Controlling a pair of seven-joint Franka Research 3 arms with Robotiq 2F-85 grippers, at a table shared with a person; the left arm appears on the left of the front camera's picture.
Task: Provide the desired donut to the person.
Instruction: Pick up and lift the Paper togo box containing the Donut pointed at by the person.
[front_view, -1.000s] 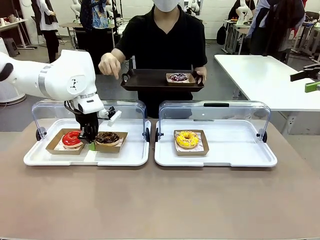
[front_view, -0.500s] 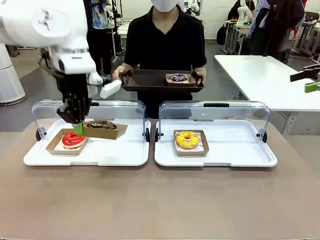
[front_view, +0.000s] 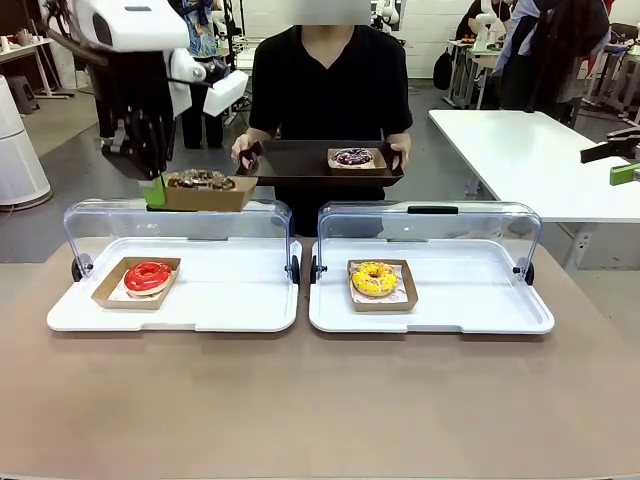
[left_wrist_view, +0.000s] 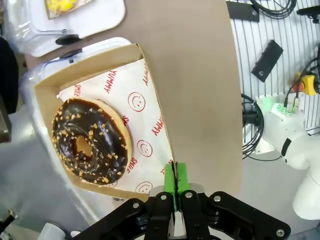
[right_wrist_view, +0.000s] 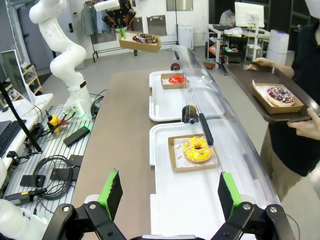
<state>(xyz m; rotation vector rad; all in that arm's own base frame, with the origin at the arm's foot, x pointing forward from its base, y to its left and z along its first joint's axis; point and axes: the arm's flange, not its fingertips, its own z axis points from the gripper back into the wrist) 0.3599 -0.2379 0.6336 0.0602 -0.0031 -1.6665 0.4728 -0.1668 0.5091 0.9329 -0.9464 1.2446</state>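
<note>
Left end effector (front_view: 155, 190) is clamped on the edge of a cardboard tray (front_view: 205, 194) holding the chocolate donut (front_view: 200, 180), raised above the table (front_view: 320, 400). Beyond it, the person (front_view: 330, 90) holds a dark serving tray (front_view: 300, 160). Right end effector (right_wrist_view: 167, 192) stands fully spread, empty.
</note>
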